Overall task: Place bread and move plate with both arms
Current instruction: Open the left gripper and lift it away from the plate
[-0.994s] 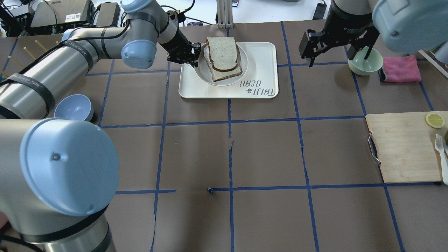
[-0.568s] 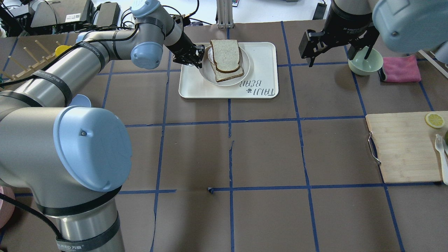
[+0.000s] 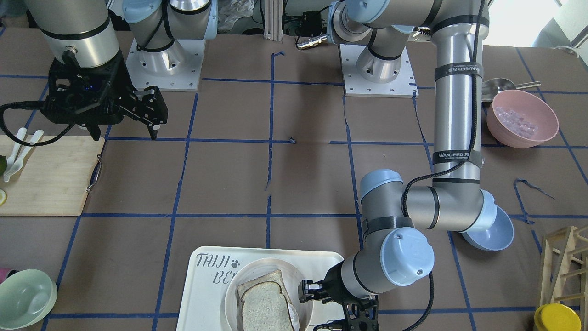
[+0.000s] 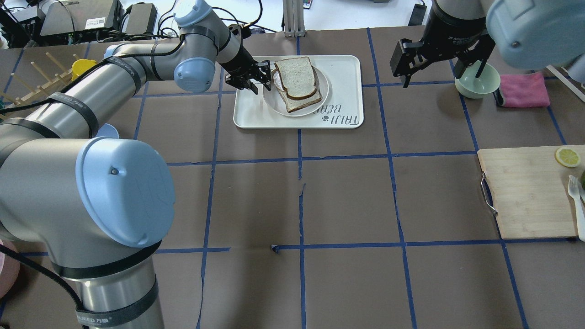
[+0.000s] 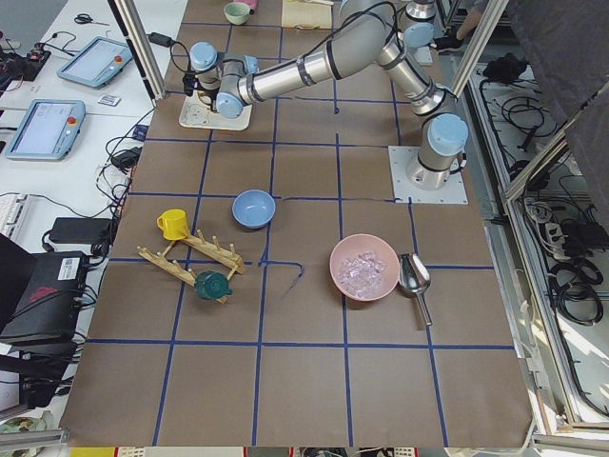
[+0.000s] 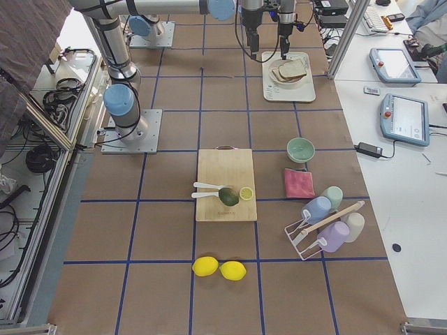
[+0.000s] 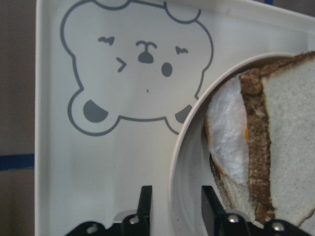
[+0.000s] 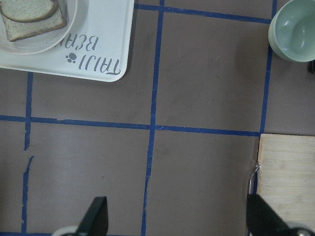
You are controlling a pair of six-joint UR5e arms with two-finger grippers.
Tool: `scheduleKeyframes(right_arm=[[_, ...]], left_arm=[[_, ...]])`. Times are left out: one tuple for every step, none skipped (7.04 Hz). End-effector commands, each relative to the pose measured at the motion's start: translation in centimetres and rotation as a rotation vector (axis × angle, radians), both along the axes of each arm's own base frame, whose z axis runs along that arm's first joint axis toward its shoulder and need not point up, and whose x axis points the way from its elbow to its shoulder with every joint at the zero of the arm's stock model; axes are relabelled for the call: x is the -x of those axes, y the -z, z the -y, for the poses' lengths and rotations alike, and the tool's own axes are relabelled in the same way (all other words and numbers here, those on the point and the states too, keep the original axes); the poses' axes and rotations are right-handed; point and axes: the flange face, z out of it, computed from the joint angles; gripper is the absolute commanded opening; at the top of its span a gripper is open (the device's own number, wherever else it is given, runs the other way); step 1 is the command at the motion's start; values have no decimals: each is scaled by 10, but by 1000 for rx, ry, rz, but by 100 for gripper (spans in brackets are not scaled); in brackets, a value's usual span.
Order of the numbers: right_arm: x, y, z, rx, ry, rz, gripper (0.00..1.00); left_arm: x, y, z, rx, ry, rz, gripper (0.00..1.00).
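Note:
The round cream plate (image 4: 270,98) sits on the tray and carries two stacked slices. The bread (image 4: 296,76), pale with a dark brown crust, lies on top, with something white (image 7: 226,132) under its edge. My left gripper (image 4: 258,77) is at the plate's left rim. In the left wrist view its two fingers stand apart on either side of the rim (image 7: 187,162), partly open. My right gripper (image 4: 441,75) hangs open and empty above the table to the right of the tray, next to the pale green bowl (image 4: 477,82).
The "TAIJI BEAR" tray (image 4: 343,73) lies at the far centre. A pink cloth (image 4: 523,89) is beside the green bowl, and a wooden cutting board (image 4: 530,192) with a lemon slice lies at the right. A blue bowl (image 3: 494,232) rests under the left arm's elbow.
The left arm has swung its elbow forward. Its gripper and the plate with the slices have shifted a little to the right on the tray. The right arm has not moved.

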Motion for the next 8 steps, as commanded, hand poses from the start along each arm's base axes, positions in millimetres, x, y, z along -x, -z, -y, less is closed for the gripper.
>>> scheduleKeyframes(right_arm=[[0, 0, 0, 0, 0, 0, 100], [0, 1, 0, -1, 0, 0, 100], [0, 0, 0, 0, 0, 0, 100], [0, 0, 0, 0, 0, 0, 100], [0, 0, 0, 0, 0, 0, 100], [0, 0, 0, -4, 0, 0, 100], [-2, -1, 0, 6, 4, 18, 100], [-2, -9, -4, 21, 12, 19, 100]], left_arm=[[-15, -54, -15, -55, -15, 79, 100], [-47, -79, -18, -48, -46, 82, 100], [-75, -108, -30, -81, -74, 141, 100], [-86, -140, -52, -109, -68, 256, 100], [-88, -175, -75, -122, -67, 276, 100], [-94, -215, -108, -157, -66, 309, 100], [-94, -239, -140, -216, -57, 316, 100], [-97, -239, -161, -240, -59, 315, 100]])
